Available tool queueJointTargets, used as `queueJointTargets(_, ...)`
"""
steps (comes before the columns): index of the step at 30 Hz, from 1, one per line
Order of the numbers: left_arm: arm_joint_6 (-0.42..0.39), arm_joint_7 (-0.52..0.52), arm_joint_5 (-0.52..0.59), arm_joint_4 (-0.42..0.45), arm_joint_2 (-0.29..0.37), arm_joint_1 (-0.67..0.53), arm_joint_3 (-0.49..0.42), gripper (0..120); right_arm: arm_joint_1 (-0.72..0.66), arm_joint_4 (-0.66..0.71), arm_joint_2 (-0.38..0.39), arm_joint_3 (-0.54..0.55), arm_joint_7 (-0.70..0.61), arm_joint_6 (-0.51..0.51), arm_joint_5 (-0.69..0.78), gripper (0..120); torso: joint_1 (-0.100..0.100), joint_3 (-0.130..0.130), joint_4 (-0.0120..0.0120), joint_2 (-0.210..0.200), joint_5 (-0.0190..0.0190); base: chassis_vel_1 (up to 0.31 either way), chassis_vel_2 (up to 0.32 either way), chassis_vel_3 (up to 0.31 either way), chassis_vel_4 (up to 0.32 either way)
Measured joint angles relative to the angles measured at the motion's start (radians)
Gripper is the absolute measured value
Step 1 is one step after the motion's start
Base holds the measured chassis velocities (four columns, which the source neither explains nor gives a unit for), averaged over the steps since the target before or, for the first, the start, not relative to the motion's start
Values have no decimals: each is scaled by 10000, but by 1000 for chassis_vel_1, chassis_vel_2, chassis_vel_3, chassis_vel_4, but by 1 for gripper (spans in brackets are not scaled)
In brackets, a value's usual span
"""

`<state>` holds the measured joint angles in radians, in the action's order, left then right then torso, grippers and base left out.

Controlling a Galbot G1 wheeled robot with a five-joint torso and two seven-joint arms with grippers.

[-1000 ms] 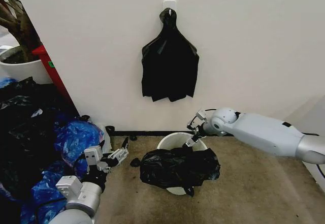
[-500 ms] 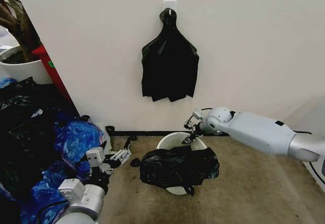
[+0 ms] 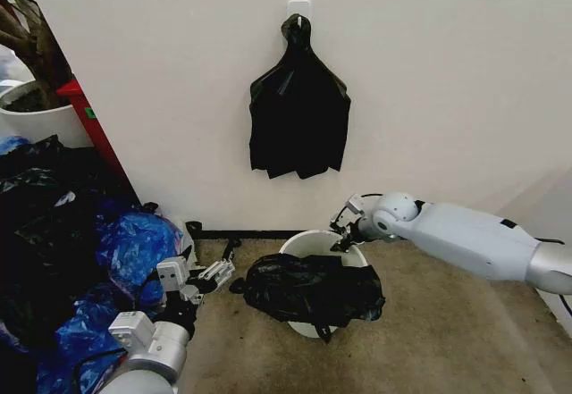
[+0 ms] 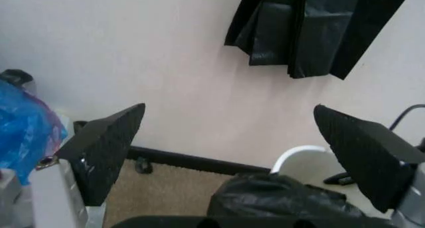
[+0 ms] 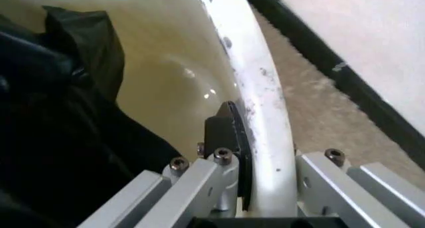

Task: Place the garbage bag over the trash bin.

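The trash bin (image 3: 302, 244), a small white bucket, stands on the carpet by the wall. The black garbage bag (image 3: 308, 289) lies crumpled over its near side, leaving the far rim and the cream inside bare. My right gripper (image 3: 343, 237) is at the far right of the rim. In the right wrist view it (image 5: 260, 161) is shut on the rim (image 5: 258, 88), with one finger (image 5: 226, 133) inside the bucket beside the bag (image 5: 66, 133). My left gripper (image 3: 219, 273) hovers open left of the bin, holding nothing. Its wrist view shows the bag (image 4: 279, 200) and rim (image 4: 299, 152) between the spread fingers.
A flat black bunch of bags (image 3: 298, 108) hangs from a wall hook above the bin. Blue bags (image 3: 125, 251) and black bags are heaped on the left, with a large white plant pot (image 3: 40, 121) behind them. Open carpet lies to the right, under my right arm.
The bin has shifted slightly right and the bag slightly left, both toward the wall, with my right gripper at the rim. My left arm has edged a little to the right.
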<state>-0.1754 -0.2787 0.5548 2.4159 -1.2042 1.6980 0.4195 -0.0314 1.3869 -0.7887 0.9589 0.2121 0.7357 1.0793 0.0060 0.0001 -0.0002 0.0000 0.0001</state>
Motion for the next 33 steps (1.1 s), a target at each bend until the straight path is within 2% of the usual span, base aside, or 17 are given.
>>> queueJointTargets(1,0,0,0,0,0,0,0,100,0,0,0,0,0,0,0,0,0,0,0,0,0,0,0,0,0)
queueJointTargets(5,7,-5,8,7,87,-58,-93,100,353,970,787,-642,-967,1,793,0,0,0,-3,0,2,0,0,0,0)
queueJointTargets(10,31,-56,8,-4,120,-150,-210,100,1383,2212,1645,-2017,-2929,-1,2879,0,-1,-1,0,1,1,0,0,0,0)
queueJointTargets(13,73,-147,10,-93,54,-280,-313,100,2756,3244,2215,-3771,-5188,-1,4622,0,-1,-1,-1,0,2,0,0,0,0)
queueJointTargets(15,108,-222,58,-228,26,-416,-376,100,4248,4058,2497,-5483,-6980,-28,5904,0,-1,-2,-3,1,-8,0,0,0,0)
queueJointTargets(16,108,-222,58,-228,26,-416,-376,100,4248,4058,2497,-5483,-6980,-28,5904,0,-1,-2,-3,1,-8,0,0,0,0)
queueJointTargets(18,129,-285,133,-352,34,-565,-391,100,5629,4762,2616,-6983,-8167,-35,6824,0,-1,-1,-4,0,8,0,0,0,0)
queueJointTargets(21,131,-381,294,-446,160,-760,-359,100,7396,5679,2720,-9003,-9733,-70,7688,0,-2,-2,-2,1,-2,0,0,0,0)
queueJointTargets(22,131,-381,294,-446,160,-760,-359,100,7396,5679,2720,-9003,-9733,-70,7688,0,-2,-2,-2,1,-2,0,0,0,0)
queueJointTargets(25,117,-436,438,-473,280,-875,-214,100,8598,6364,2535,-10242,-11435,-550,8498,0,-2,-2,-5,1,-4,0,0,0,0)
queueJointTargets(27,107,-464,500,-474,377,-879,-90,100,9228,6785,2093,-10994,-12724,-1325,9166,0,-1,-2,-2,1,4,0,0,0,0)
queueJointTargets(30,103,-472,549,-466,480,-814,20,100,9644,7080,1772,-11501,-13488,-1914,9633,0,-1,-2,3,1,-8,0,0,0,0)
queueJointTargets(33,104,-473,574,-413,599,-722,113,100,10279,7451,1288,-12000,-14439,-2848,9837,0,-1,-1,2,1,0,0,0,0,0)
